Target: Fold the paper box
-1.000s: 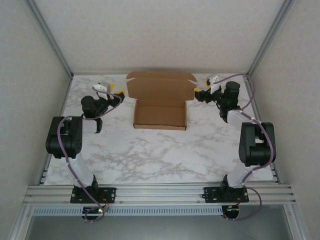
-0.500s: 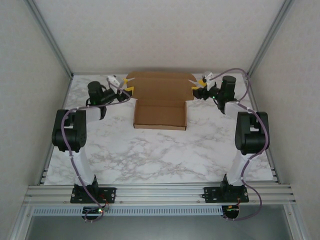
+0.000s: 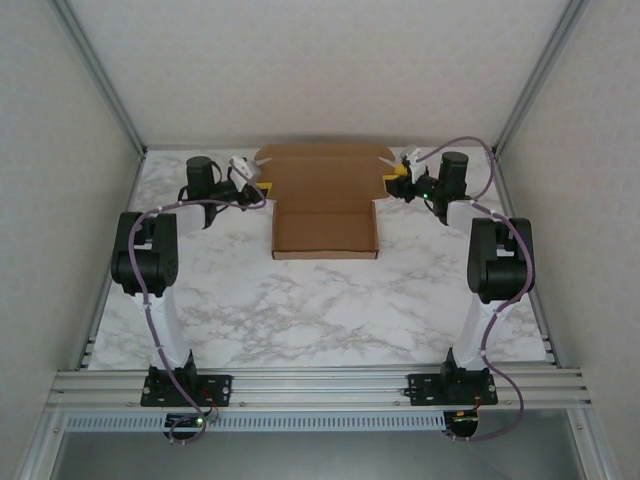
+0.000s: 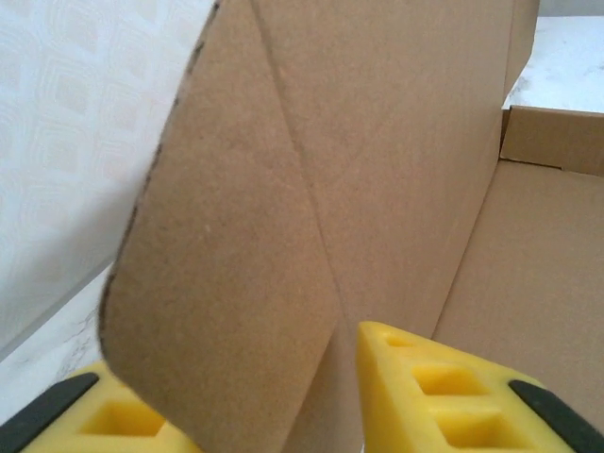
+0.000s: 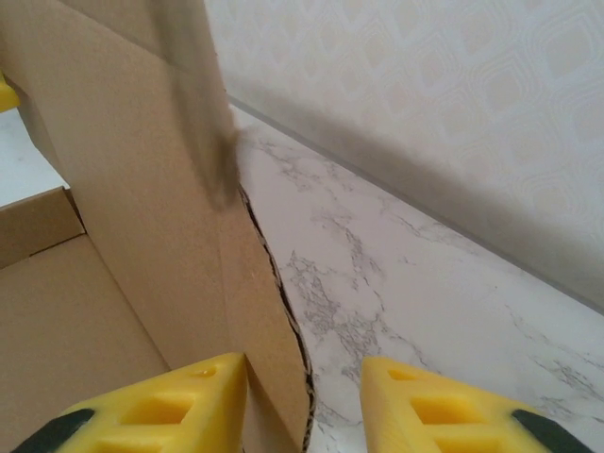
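The paper box (image 3: pixel 325 225) blocks far middle; near table (image 3: pixel 320 305) open

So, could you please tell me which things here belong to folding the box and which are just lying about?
Part of the job:
- paper box, lid standing up
- left gripper, at the lid's left flap
- right gripper, at the lid's right edge

Just surroundings:
- marble table
- metal frame rail
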